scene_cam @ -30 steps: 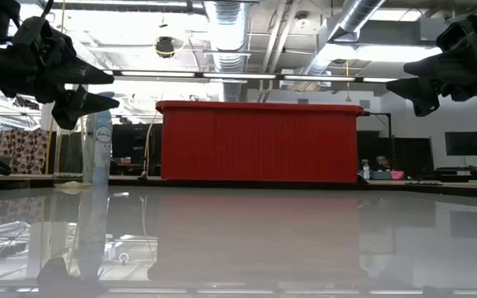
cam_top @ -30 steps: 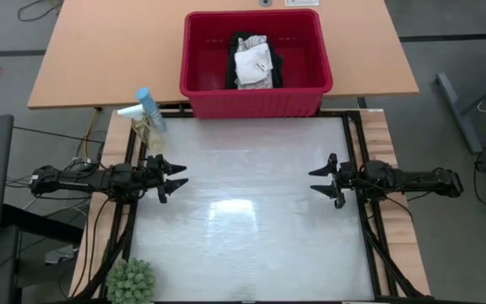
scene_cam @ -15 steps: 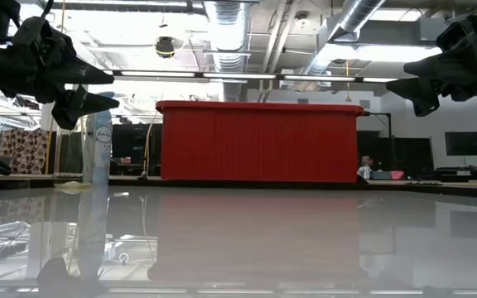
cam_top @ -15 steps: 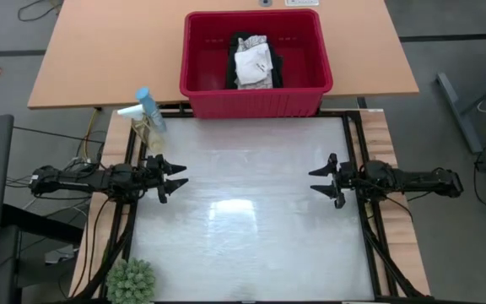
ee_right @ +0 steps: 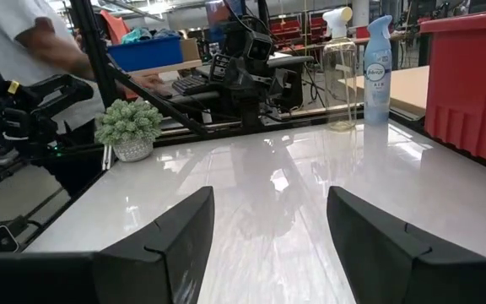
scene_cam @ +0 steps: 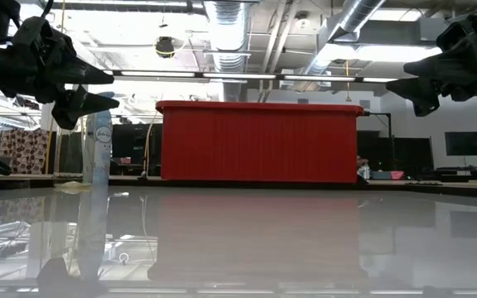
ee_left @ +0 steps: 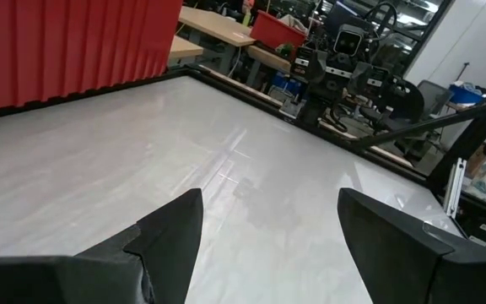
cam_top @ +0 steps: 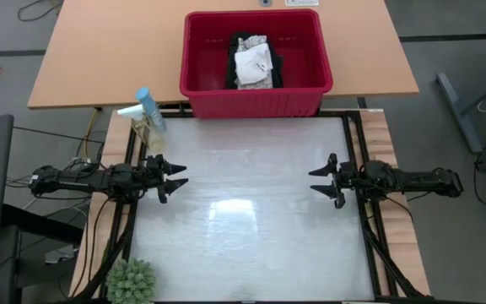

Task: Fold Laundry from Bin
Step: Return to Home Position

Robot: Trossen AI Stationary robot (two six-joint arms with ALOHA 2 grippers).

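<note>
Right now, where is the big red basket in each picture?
High view: the red bin is at top centre, beyond the white table.
Low view: the bin is in the centre, at the table's far edge.
Left wrist view: the bin fills the upper left corner.
Right wrist view: the bin is at the right edge.
Shared landmark: the blue spray bottle near the bin, missing only from the left wrist view.

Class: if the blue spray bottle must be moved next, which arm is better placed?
Left. The open left gripper hangs close to the blue spray bottle; the right gripper, also open, sits across the table.
</note>
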